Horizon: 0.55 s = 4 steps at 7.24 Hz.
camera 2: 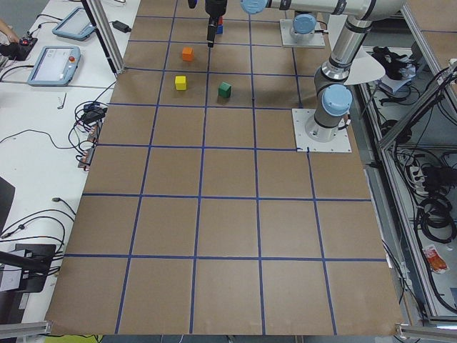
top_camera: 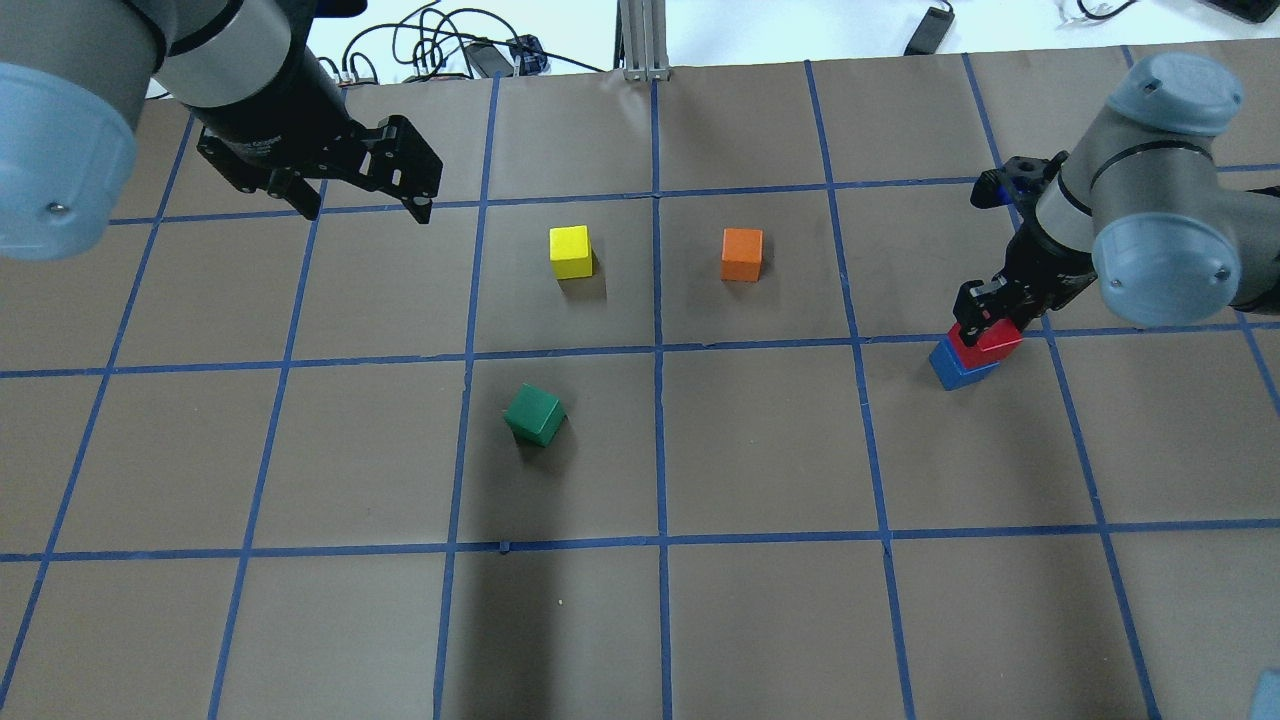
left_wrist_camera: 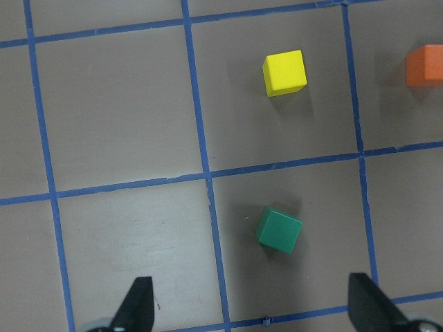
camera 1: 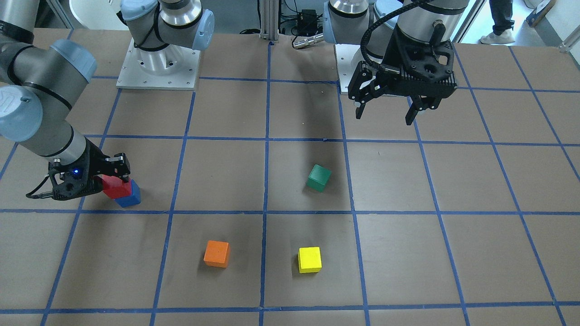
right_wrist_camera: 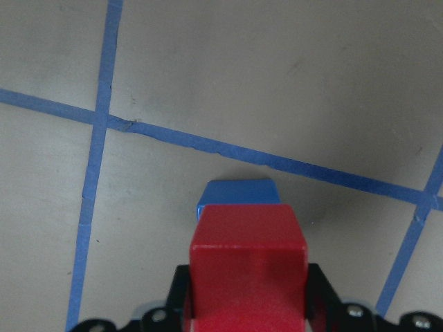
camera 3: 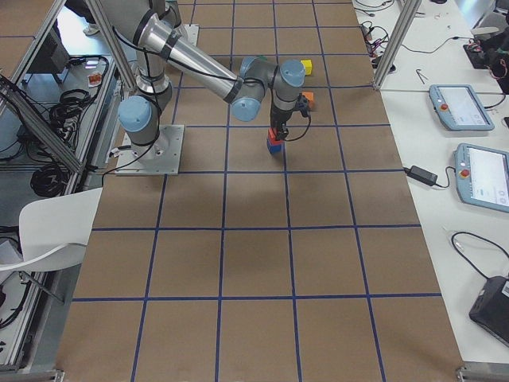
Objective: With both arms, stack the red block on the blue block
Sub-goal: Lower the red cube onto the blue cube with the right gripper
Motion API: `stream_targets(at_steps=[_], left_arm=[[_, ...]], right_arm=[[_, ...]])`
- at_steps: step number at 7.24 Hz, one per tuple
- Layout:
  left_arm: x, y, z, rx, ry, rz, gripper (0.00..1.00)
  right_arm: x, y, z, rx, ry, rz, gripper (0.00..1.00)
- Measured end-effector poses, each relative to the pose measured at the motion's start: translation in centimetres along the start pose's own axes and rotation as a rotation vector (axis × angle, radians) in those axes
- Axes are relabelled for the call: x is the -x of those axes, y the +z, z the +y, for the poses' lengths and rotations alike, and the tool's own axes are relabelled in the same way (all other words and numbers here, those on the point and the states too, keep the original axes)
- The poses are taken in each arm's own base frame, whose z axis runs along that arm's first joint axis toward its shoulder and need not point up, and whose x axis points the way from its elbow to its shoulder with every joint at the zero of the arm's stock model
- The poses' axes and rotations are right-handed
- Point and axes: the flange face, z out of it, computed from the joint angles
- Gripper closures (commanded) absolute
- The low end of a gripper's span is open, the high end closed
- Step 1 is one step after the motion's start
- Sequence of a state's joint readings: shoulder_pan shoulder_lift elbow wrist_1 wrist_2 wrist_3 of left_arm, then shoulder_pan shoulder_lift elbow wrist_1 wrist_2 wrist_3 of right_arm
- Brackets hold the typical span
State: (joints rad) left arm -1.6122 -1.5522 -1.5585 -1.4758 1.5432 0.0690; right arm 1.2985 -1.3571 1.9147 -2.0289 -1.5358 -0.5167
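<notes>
1. Nearest the lens in the right wrist view is the red block [right_wrist_camera: 248, 266], clamped between the jaws of the right gripper [camera 1: 112, 177], which holds that and nothing else.
2. The blue block [right_wrist_camera: 235, 191] peeks out at 12 o'clock from the red one and is mostly covered by it. Both are cubes, so you have no long axis to mind. Their edges look roughly parallel.
3. In the overhead view the blue block shows at 7 o'clock from the red, toward the right side of the tabletop [top_camera: 760, 450]. I judge the red sits over the blue but perhaps not centred. Some of that offset may be camera angle.
4. No view shows you whether the two faces touch, so settle that before you release.
5. The left gripper [top_camera: 368, 205] hangs wide open and empty, well apart, at about 10 o'clock from the pair overhead. The right gripper is plainly the nearer one.
6. The right wrist view gives you edge alignment but hides where the blocks meet, while the front-facing view shows red above blue from the side. The left wrist view sees only the green block [left_wrist_camera: 279, 230], yellow block [left_wrist_camera: 284, 72] and orange block [left_wrist_camera: 426, 66].
</notes>
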Motion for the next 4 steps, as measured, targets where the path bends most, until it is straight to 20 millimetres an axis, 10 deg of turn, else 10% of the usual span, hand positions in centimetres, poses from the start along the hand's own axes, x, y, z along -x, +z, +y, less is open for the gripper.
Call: stream_targets(at_steps=[4], left_arm=[[0.0,-0.01,0.06,0.0,0.0,-0.001,0.0]], right_arm=[[0.16,0.83,0.39,0.014,0.003,-0.009,0.77]])
